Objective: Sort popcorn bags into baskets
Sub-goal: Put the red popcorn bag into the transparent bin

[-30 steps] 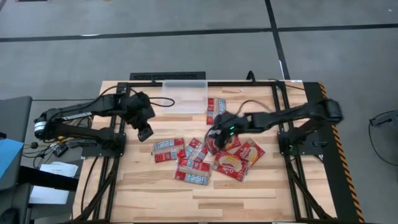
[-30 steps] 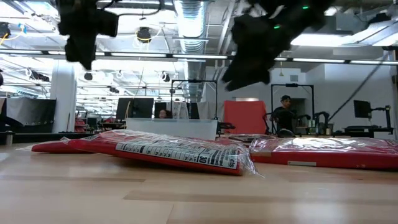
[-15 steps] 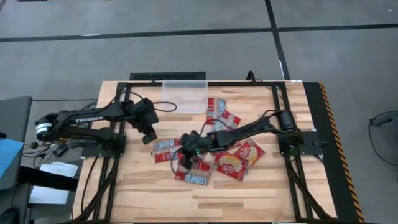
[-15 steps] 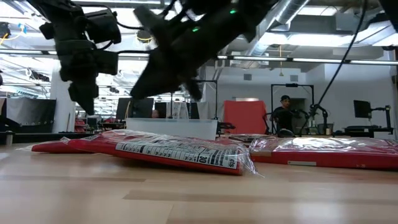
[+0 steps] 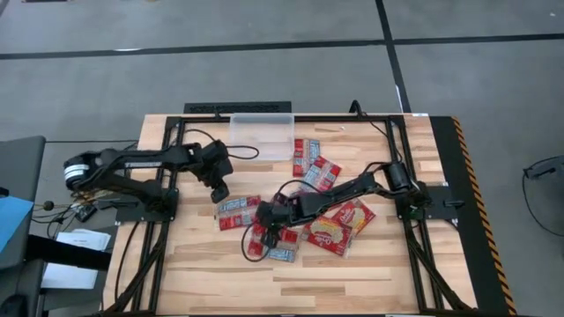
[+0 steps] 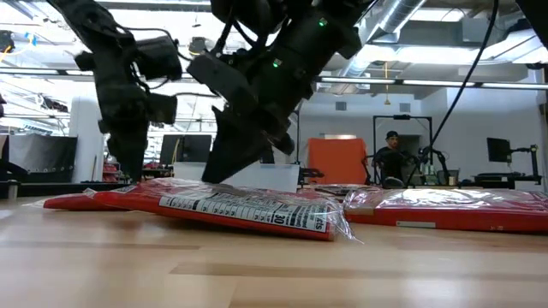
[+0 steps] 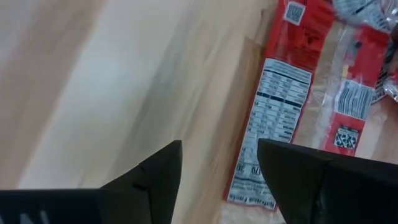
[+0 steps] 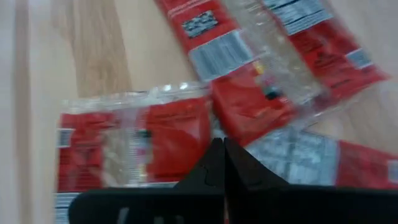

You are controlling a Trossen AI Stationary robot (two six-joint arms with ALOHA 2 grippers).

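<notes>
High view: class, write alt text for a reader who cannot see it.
Two dark arms reach over red popcorn bags scattered on a wooden table: the shut right gripper is in the pile, the open left gripper at its edge. A clear tub sits behind.

My left arm reaches in from its side with the elbow bent, its left hand (image 5: 219, 189) pointing down just above the worktop, fingers (image 7: 155, 180) parted with a clear gap between them. My right arm stretches long and low across the middle, and its right hand (image 5: 267, 231) is pressed fully closed, fingers (image 8: 214, 165) touching.
</notes>
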